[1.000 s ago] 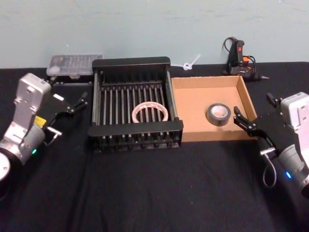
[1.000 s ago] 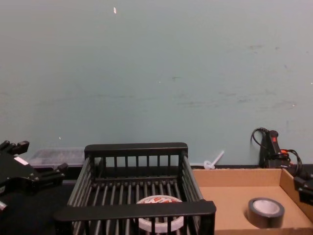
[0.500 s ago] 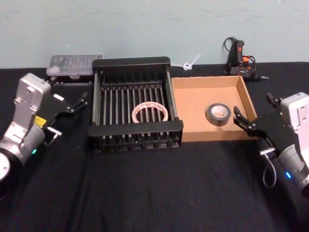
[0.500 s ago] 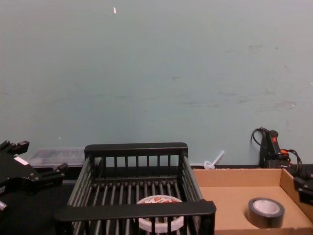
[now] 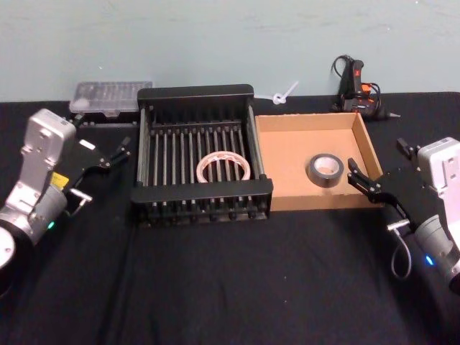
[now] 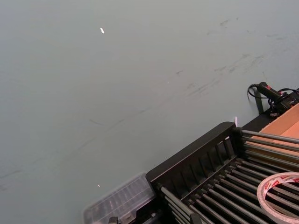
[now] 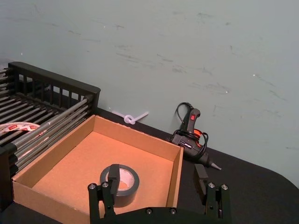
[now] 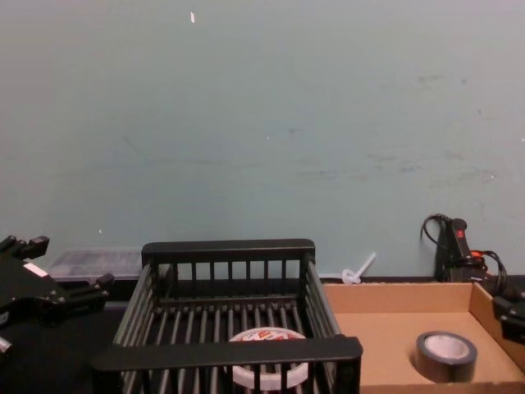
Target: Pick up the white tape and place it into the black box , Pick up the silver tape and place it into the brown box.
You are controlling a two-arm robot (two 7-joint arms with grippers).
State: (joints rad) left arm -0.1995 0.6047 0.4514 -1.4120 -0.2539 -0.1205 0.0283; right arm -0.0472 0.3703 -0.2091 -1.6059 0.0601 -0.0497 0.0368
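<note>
The white tape (image 5: pixel 223 167) (image 8: pixel 264 368) (image 6: pixel 279 192) lies flat on the barred floor of the black box (image 5: pixel 204 191) (image 8: pixel 228 351). Inside the brown box (image 5: pixel 366 147) (image 7: pixel 65 161) the silver tape (image 5: pixel 325 171) (image 7: pixel 119 185) (image 8: pixel 444 356) rests flat. My left gripper (image 5: pixel 123 148) hangs open to the left of the black box, holding nothing. To the right of the brown box, my right gripper (image 5: pixel 377 172) (image 7: pixel 155 179) is open and empty, its fingers close to the box's right wall.
A clear plastic case (image 5: pixel 110 97) lies behind the black box at the left. A black and orange glue gun (image 5: pixel 356 90) (image 7: pixel 192 135) and a white cable tie (image 5: pixel 282 94) lie near the wall. The black table (image 5: pixel 237 287) stretches toward the front.
</note>
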